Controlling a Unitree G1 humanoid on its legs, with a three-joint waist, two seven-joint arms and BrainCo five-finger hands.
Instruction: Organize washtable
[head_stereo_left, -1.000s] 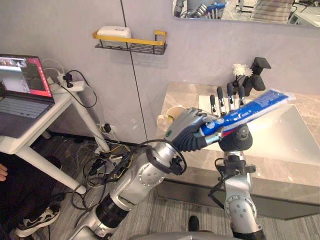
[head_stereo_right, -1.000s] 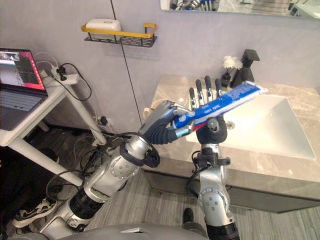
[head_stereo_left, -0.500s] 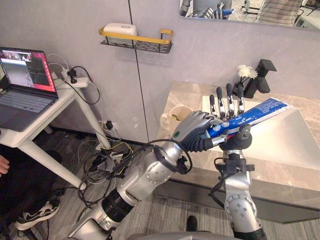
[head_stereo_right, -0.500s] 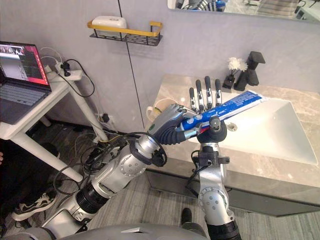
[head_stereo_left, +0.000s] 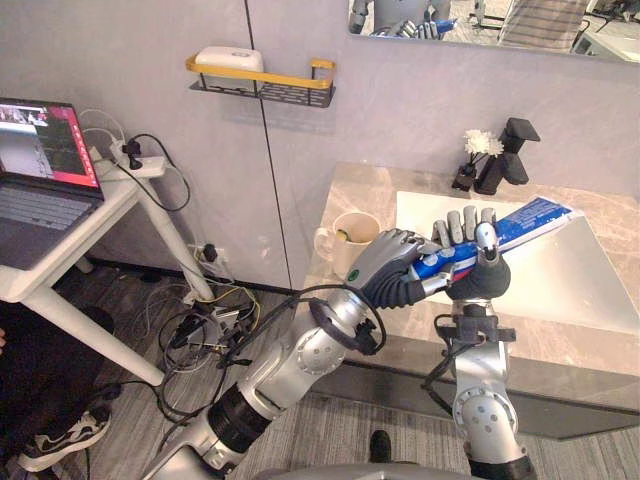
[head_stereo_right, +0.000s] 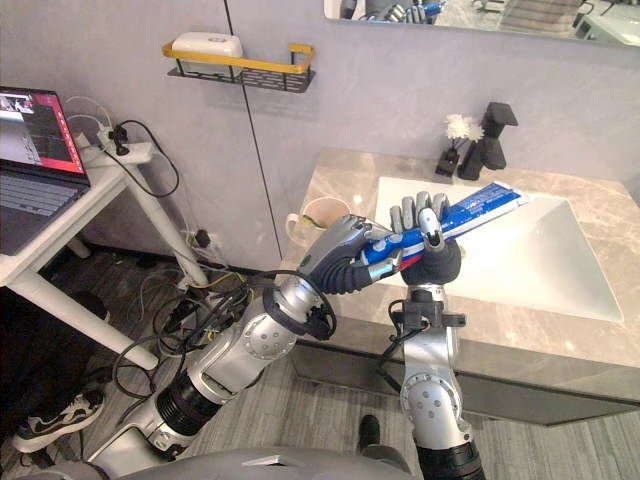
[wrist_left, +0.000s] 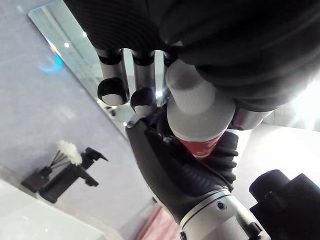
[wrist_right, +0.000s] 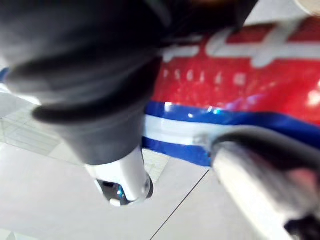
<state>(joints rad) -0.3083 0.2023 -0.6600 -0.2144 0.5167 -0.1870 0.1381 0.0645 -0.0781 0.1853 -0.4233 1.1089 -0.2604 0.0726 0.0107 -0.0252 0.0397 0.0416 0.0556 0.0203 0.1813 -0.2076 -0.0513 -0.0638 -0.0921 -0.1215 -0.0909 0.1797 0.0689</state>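
Note:
A blue, red and white toothpaste tube (head_stereo_left: 530, 218) is held up over the front left of the washbasin (head_stereo_left: 570, 290). My left hand (head_stereo_left: 393, 265) is shut on its capped end. The white cap (wrist_left: 192, 100) shows between that hand's fingers (wrist_left: 112, 90) in the left wrist view. My right hand (head_stereo_left: 470, 268) stands upright just past the left hand, with its fingers curled over the tube's middle and its thumb against it. Seen from the right wrist, the tube's red and blue side (wrist_right: 240, 95) lies against a right-hand finger (wrist_right: 125, 175).
A cream mug (head_stereo_left: 355, 232) stands on the marble counter (head_stereo_left: 350, 190) left of the basin. At the back are a black faucet (head_stereo_left: 515, 140) and a small holder with white flowers (head_stereo_left: 478, 145). A yellow wall shelf (head_stereo_left: 262, 78) and a laptop table (head_stereo_left: 60, 215) lie to the left.
My right hand's fingers, straight and upright behind the tube before, have curled down round it. The left hand keeps its hold on the capped end.

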